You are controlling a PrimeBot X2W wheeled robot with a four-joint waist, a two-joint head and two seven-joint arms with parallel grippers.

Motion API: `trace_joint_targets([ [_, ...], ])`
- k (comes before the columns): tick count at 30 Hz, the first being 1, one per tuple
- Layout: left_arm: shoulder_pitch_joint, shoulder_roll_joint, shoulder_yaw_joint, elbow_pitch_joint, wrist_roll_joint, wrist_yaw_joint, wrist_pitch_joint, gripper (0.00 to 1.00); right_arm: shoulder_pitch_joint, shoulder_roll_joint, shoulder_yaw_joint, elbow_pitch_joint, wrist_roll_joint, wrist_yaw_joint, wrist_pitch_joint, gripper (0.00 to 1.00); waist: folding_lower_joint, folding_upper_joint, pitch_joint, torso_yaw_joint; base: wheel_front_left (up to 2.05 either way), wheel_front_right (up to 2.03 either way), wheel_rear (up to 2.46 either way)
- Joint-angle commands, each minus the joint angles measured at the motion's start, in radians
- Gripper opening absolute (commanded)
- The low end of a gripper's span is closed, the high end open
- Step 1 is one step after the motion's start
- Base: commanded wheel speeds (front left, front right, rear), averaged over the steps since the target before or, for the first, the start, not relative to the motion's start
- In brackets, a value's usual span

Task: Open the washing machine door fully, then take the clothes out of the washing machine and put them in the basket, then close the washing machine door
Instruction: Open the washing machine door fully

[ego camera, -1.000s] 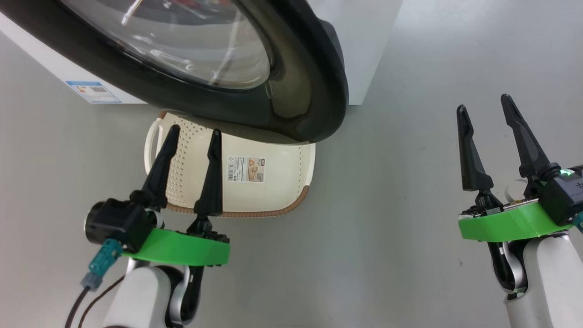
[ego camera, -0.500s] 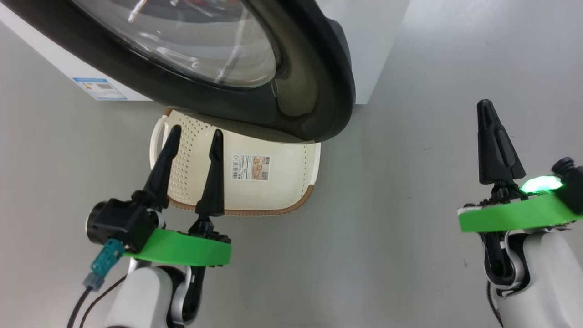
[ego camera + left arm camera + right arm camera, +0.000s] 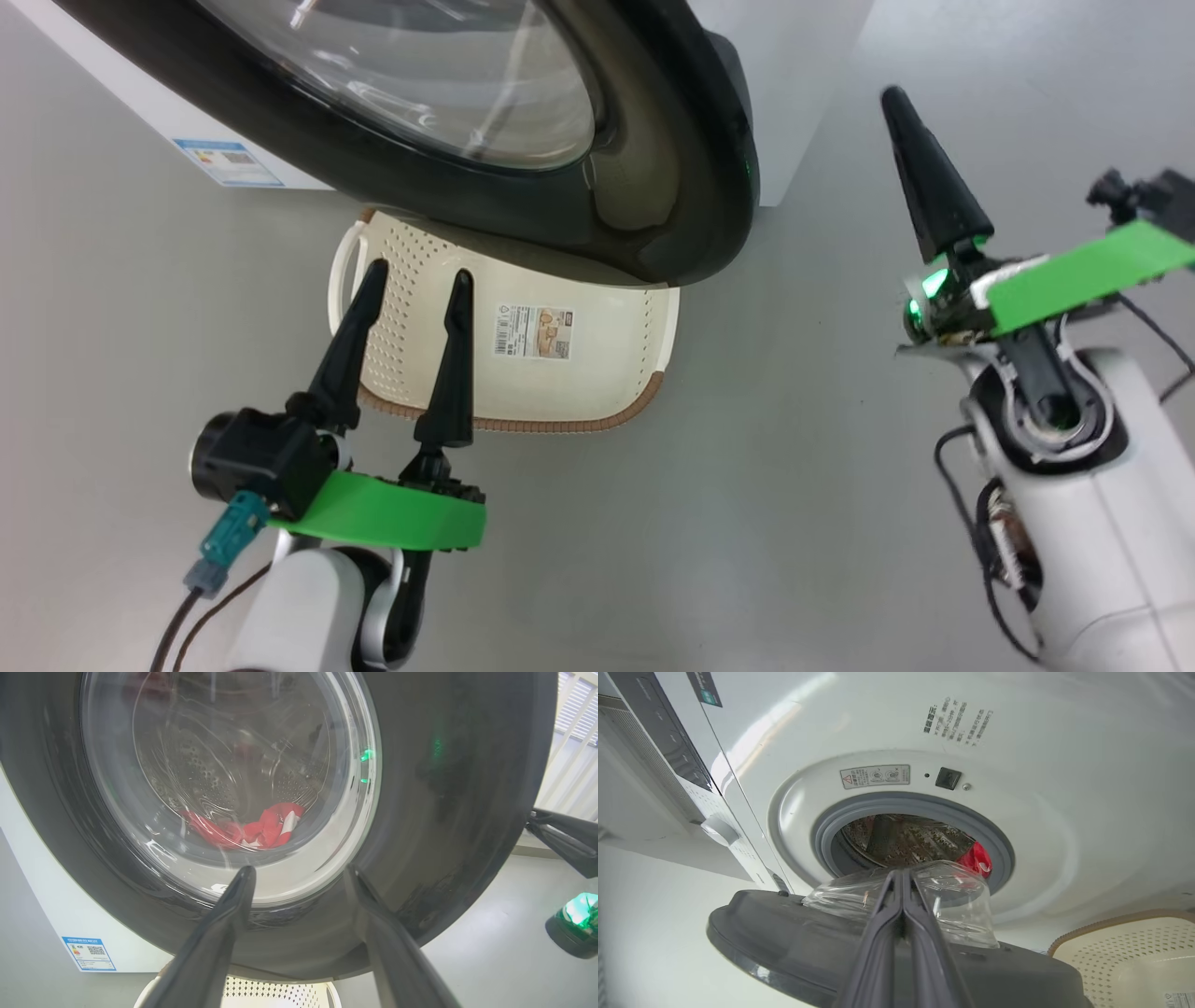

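The washing machine door [image 3: 672, 187] stands part-way open, its black rim and glass bowl over the cream basket [image 3: 579, 383] on the floor. My left gripper [image 3: 417, 273] is open above the basket's near left side, pointing at the door. In the left wrist view the open left gripper [image 3: 299, 872] faces the door [image 3: 444, 812], and red clothes [image 3: 252, 828] show through the glass. My right gripper [image 3: 893, 98] is shut on nothing, right of the door's free edge. The right wrist view looks past the shut right gripper [image 3: 901, 873] at the door's inner side [image 3: 784, 947], the washing machine [image 3: 1064, 788] and red clothes [image 3: 978, 858] in the drum.
The grey floor [image 3: 775, 467] runs open between my two arms. A blue label [image 3: 229, 161] marks the machine's lower corner. The basket [image 3: 1125, 952] lies partly under the door. A cable [image 3: 201, 607] hangs from my left wrist.
My right gripper has shut, turned and risen toward the door's free edge. The left gripper has stayed open in place. The head camera has shifted slightly.
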Motion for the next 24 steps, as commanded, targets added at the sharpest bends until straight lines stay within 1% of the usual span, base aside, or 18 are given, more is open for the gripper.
trace_joint_targets([
  [1,-0.004,0.018,0.026,-0.029,0.0,0.008,-0.008,1.0,-0.034,-0.007,0.014,-0.033,0.031,0.004,0.037,0.0,0.0,0.0,0.005,0.003,0.0,0.0,0.0],
  [4,-0.006,0.018,0.03,-0.029,0.001,0.009,-0.008,1.0,-0.093,-0.034,0.008,-0.013,0.132,0.004,0.161,0.0,0.0,0.0,0.016,0.005,0.0,0.0,0.0],
  [7,-0.007,0.018,0.035,-0.032,0.0,0.011,-0.008,1.0,-0.159,-0.064,0.012,0.036,0.23,0.004,0.29,0.0,0.0,0.0,0.026,0.008,0.0,0.0,0.0],
  [11,-0.009,0.018,0.034,-0.034,-0.003,0.01,-0.008,1.0,-0.251,-0.107,0.038,0.119,0.316,0.004,0.423,0.0,0.0,0.0,0.038,0.012,0.0,0.0,0.0],
  [14,-0.011,0.018,0.03,-0.035,-0.005,0.012,-0.008,1.0,-0.317,-0.13,0.064,0.172,0.356,0.004,0.485,0.0,0.0,0.0,0.046,0.017,0.0,0.0,0.0],
  [18,-0.016,0.018,0.027,-0.036,-0.009,0.014,-0.008,1.0,-0.376,-0.15,0.118,0.203,0.386,0.004,0.566,0.0,0.0,0.0,0.056,0.025,0.0,0.0,0.0],
  [24,-0.02,0.018,0.028,-0.037,-0.011,0.017,-0.008,1.0,-0.43,-0.177,0.198,0.229,0.386,0.004,0.616,0.0,0.0,0.0,0.065,0.036,0.0,0.0,0.0],
])
